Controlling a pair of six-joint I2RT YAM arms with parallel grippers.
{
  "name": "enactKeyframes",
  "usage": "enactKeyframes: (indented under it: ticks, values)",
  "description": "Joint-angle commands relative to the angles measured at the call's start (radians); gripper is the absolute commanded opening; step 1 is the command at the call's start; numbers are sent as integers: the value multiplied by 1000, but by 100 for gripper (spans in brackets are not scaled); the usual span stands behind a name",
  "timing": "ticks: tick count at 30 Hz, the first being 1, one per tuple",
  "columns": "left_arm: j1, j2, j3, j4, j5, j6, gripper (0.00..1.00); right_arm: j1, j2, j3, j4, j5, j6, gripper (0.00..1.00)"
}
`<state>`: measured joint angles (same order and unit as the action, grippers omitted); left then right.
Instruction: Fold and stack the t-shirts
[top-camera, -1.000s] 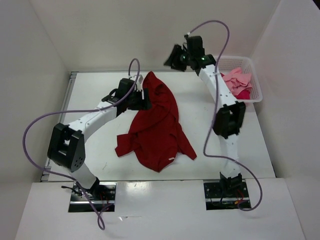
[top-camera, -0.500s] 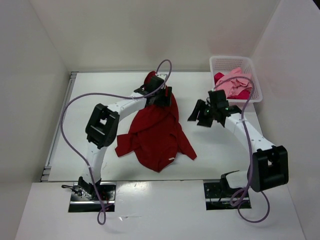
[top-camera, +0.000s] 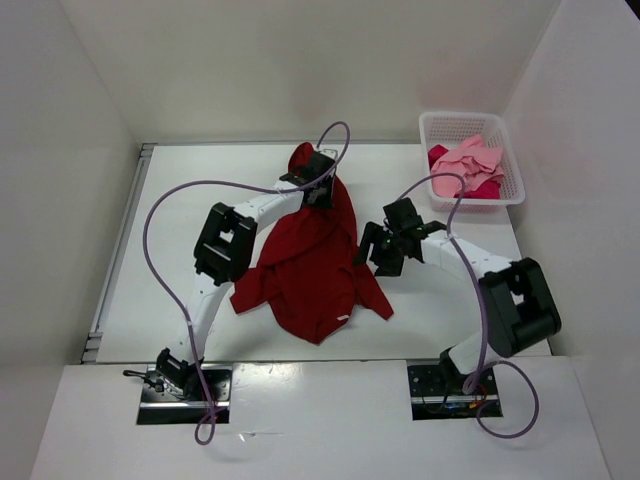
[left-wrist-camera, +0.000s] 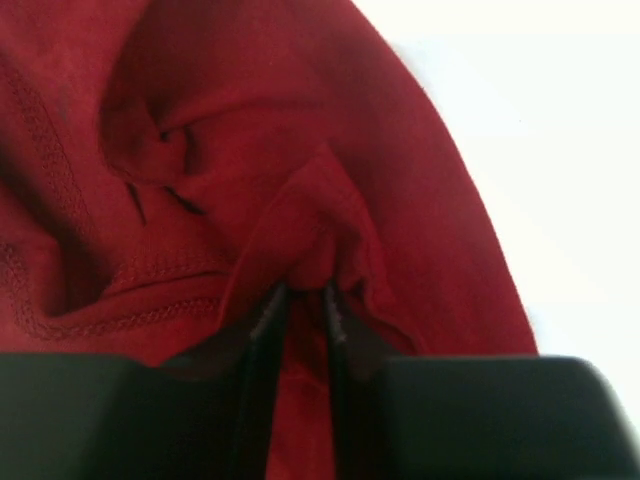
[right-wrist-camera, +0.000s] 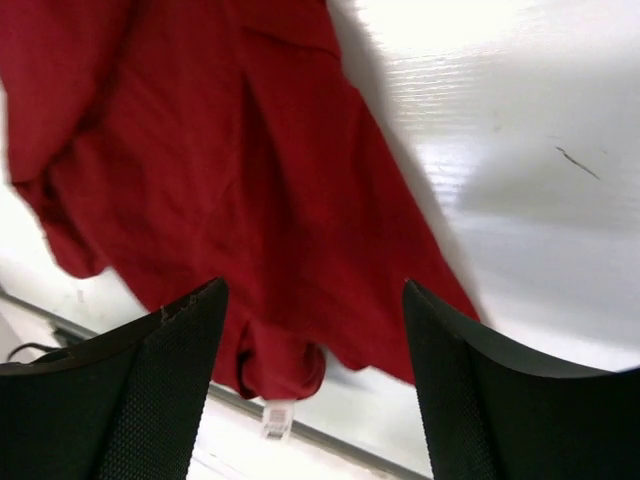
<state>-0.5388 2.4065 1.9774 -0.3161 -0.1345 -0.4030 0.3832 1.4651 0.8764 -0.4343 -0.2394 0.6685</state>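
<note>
The left gripper (left-wrist-camera: 305, 290) has its jaws drawn almost together on a raised ridge of the dark red t-shirt (top-camera: 310, 260), pinching it at the shirt's far end. The right gripper (right-wrist-camera: 315, 290) has its jaws spread wide with nothing between them, hanging over the shirt's right-hand edge, near the middle of the table (top-camera: 200, 200).

The step in hand looks like spreading this crumpled shirt flat before any fold. To do it well, the left pinch should take only the edge layer rather than a bunched handful. The right jaws should come down on a matching edge across the cloth, so the two arms can draw it taut and lay it smooth.

The shirt lies in a rumpled heap, its long axis running from the far side of the table toward the near edge, leaning slightly. Two flaps that look like sleeves stick out left and right at the near end, and a white tag (top-camera: 343, 320) shows there, so the shoulders probably point toward the arms' bases.

The light pink t-shirt (top-camera: 465, 160) and crimson-pink t-shirt (top-camera: 490, 187) wait in the basket (top-camera: 470, 117) at the far right
</note>
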Motion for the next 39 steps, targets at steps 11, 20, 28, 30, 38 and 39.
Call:
enactKeyframes:
  ticks: [11, 20, 28, 30, 38, 39]
  values:
    - [83, -392, -285, 95, -19, -2, 6, 71, 196, 90, 144, -26, 32, 58]
    - [400, -748, -675, 121, 61, -71, 2, 27, 320, 336, 92, 81, -6, 1]
    - [658, -915, -882, 74, 70, -105, 6, -87, 756, 1095, -114, 190, -132, 22]
    - [683, -916, -902, 63, 58, -114, 6, -96, 778, 1191, -148, 190, -141, 52]
    - [737, -862, -936, 51, 4, -132, 13, -76, 454, 668, 3, 95, -146, 55]
    - [747, -853, -927, 51, 4, -132, 17, -76, 404, 604, 38, 95, -145, 50]
